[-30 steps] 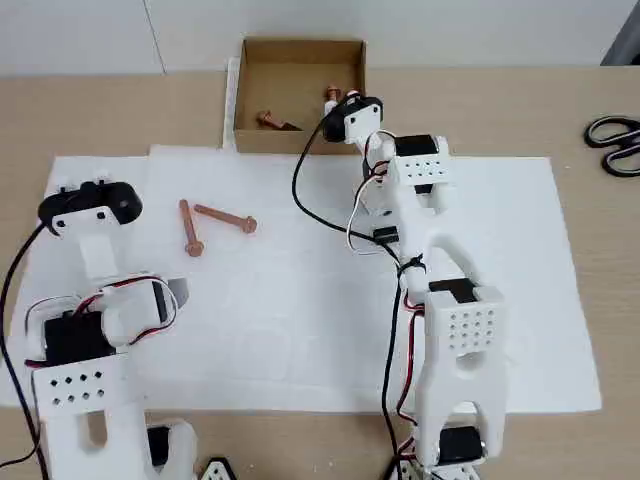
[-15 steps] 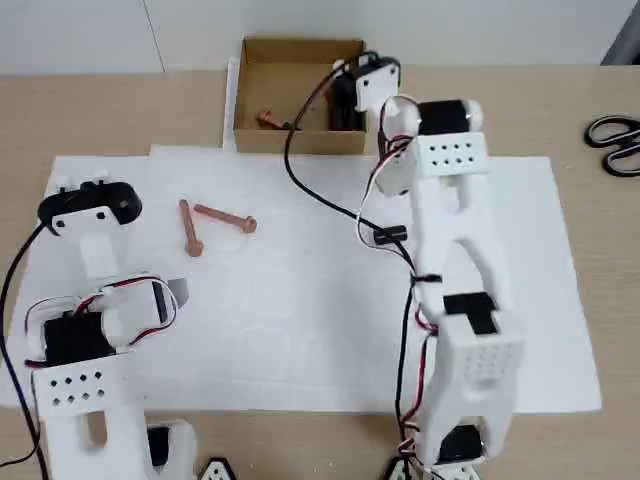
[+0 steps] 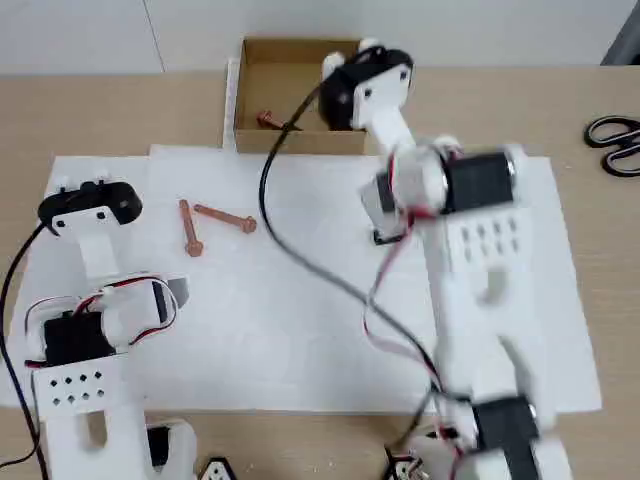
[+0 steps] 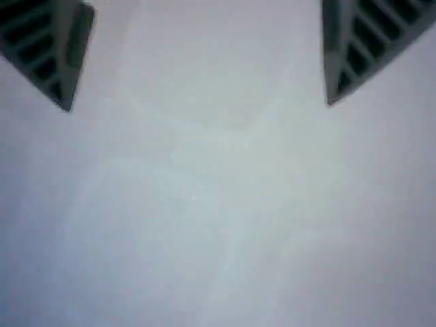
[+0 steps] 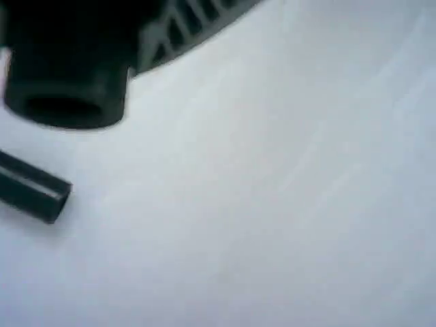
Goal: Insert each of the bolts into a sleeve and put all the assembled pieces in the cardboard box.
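Note:
The cardboard box [image 3: 290,60] stands at the back of the table. A copper assembled piece [image 3: 270,120] lies inside it at the left. My right gripper [image 3: 347,95] hangs over the box's right side and hides that part of the inside. Two copper bolts [image 3: 190,228] [image 3: 225,217] lie on the white sheet [image 3: 300,310], left of centre. My left gripper [image 3: 90,203] is at the sheet's left edge, apart from the bolts. In the left wrist view this gripper [image 4: 197,58] is open over bare white sheet, with nothing between its dark fingers [image 4: 48,48].
Scissors [image 3: 615,135] lie on the wooden table at the far right. A black cable [image 3: 290,230] from the right arm trails across the middle of the sheet. In the right wrist view, a black tube end [image 5: 37,194] lies over a white surface.
The right arm has lifted and swung from the box's front right corner to over its right side. The copper piece at its tip a second ago is now hidden. The left arm has not moved.

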Tool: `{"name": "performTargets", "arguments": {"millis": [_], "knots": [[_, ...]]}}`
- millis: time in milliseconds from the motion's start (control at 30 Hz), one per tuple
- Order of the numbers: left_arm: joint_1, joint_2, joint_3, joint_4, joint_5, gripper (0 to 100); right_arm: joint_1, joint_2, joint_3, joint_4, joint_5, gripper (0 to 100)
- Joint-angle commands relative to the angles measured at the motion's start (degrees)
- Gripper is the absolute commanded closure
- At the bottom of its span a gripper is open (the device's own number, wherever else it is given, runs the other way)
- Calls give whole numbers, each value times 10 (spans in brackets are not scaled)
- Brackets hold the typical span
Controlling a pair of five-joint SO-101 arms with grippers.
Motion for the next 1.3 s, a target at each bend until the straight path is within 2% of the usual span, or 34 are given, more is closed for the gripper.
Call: {"name": "performTargets", "arguments": {"millis": [0,133,333,600,867,1267], "knots": [[1,-9,-4,-11,-3,775,-3,-106,87,4,31,942],[1,-9,-3,-11,-3,775,6,-126,199,-33,33,941],[2,-9,-2,-11,-3,775,9,-125,350,-176,-30,938],[2,-9,-1,-12,-3,775,11,-104,476,-297,-40,938],[2,-9,-1,-12,-3,775,12,-10,488,-359,-41,938],[2,-9,-1,-12,-3,775,12,79,486,-371,-69,926]]}}
